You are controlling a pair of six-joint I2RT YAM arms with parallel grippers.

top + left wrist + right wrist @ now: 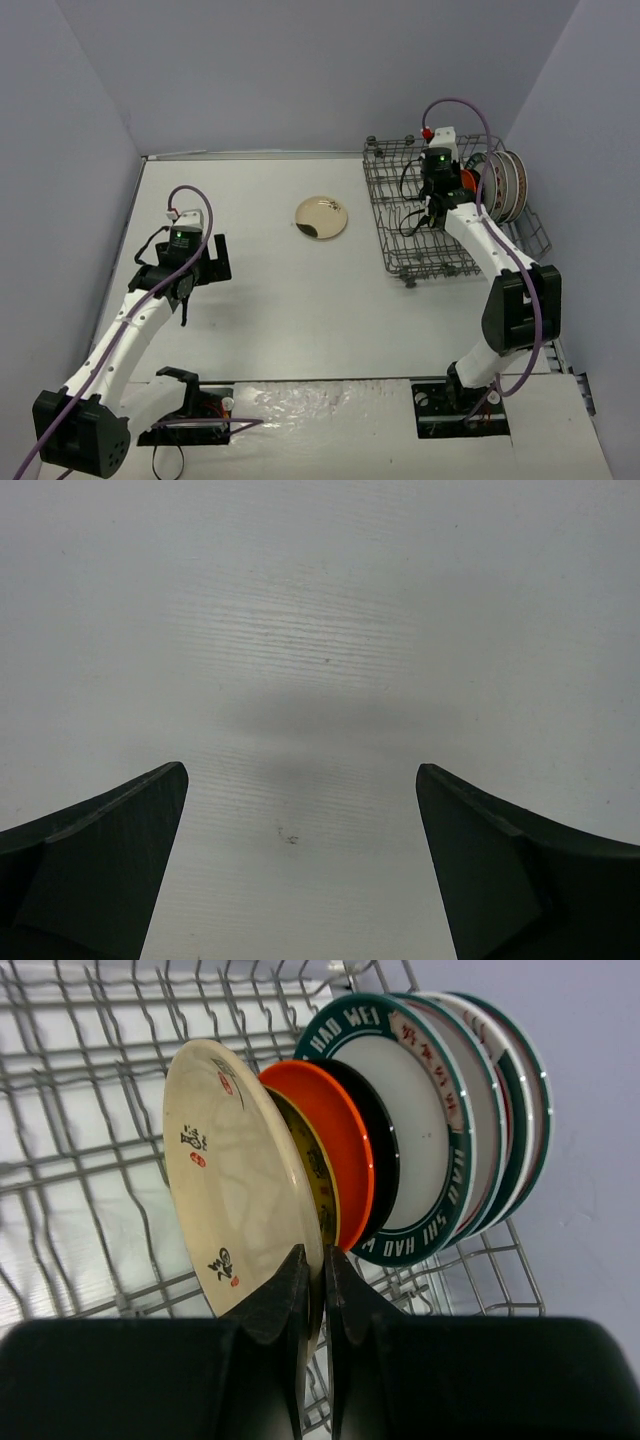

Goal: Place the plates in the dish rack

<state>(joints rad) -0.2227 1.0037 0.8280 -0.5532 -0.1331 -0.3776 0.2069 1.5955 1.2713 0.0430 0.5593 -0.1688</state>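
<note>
The white table (280,300) carries a cream plate (321,218) and dish rack (395,200).

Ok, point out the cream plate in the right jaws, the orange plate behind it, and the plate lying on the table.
cream plate (235,1170): right wrist view, middle of its face.
orange plate (345,1140): right wrist view, its visible orange crescent.
plate on the table (321,217): top external view, its centre.

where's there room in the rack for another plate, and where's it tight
The rack is bare left of the cream plate pinched in the right gripper; right of it the standing plates crowd up to the end wall. The table is bare on the near side of the lone plate.
</note>
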